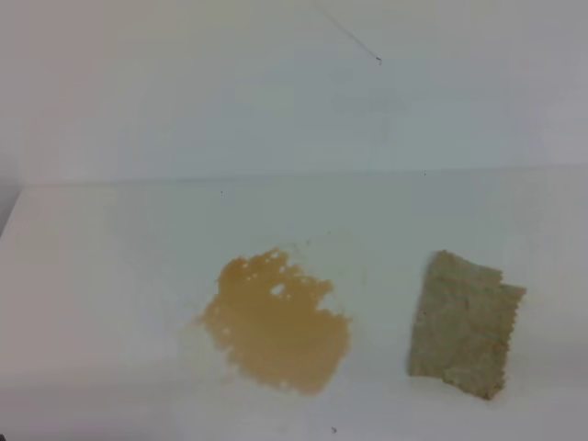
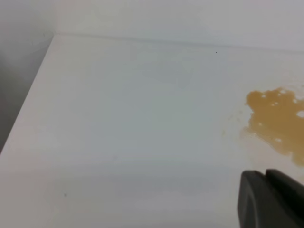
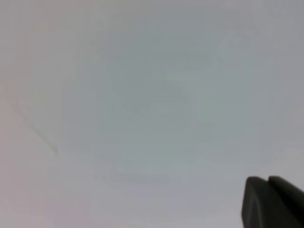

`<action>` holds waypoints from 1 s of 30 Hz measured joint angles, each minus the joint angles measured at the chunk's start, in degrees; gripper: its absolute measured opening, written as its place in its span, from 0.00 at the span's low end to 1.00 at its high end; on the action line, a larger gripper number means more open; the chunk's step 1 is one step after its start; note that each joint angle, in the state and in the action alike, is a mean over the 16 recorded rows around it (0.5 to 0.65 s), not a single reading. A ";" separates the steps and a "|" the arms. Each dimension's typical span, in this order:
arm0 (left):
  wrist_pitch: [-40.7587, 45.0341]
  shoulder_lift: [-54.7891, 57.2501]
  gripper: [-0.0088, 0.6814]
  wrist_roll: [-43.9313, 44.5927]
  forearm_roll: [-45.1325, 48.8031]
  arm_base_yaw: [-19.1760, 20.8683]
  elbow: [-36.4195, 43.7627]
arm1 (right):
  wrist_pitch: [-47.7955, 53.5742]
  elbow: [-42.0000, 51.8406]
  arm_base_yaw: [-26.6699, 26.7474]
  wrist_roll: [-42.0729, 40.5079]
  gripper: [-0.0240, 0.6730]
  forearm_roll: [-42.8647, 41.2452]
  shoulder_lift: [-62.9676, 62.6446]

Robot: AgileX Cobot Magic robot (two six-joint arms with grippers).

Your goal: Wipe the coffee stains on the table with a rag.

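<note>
Wide look from above: the table (image 1: 110, 276) stretches white across the whole lower part of the view, its far edge meeting the wall (image 1: 184, 83) behind. Near the middle sit the coffee stains (image 1: 276, 326), one amber-brown blotch with ragged edges and a few small pale gaps near its far side. Off to the right, apart from the blotch with bare tabletop between, lies the rag (image 1: 466, 326), beige and speckled, flat, jagged along its right edge. A thin dark line (image 1: 354, 39) marks the wall, just right of centre.
</note>
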 joint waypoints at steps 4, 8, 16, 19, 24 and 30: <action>0.00 0.00 0.01 0.00 0.00 0.00 0.00 | -7.59 -0.32 0.00 2.61 0.03 0.94 0.00; 0.00 0.00 0.01 0.00 0.00 0.00 0.00 | -10.58 -1.74 0.00 5.76 0.03 1.66 -0.01; 0.00 0.00 0.01 0.00 0.00 0.00 0.00 | -2.14 -9.79 0.00 9.85 0.03 1.71 2.18; 0.00 0.00 0.01 0.00 0.00 0.00 0.00 | 3.92 -14.52 0.00 10.68 0.03 2.01 5.35; 0.00 0.00 0.01 0.00 0.00 0.00 0.00 | 15.61 -23.99 0.00 9.09 0.03 4.02 14.62; 0.00 0.00 0.01 0.00 0.00 0.00 0.00 | 27.58 -34.07 0.01 3.19 0.03 9.32 29.45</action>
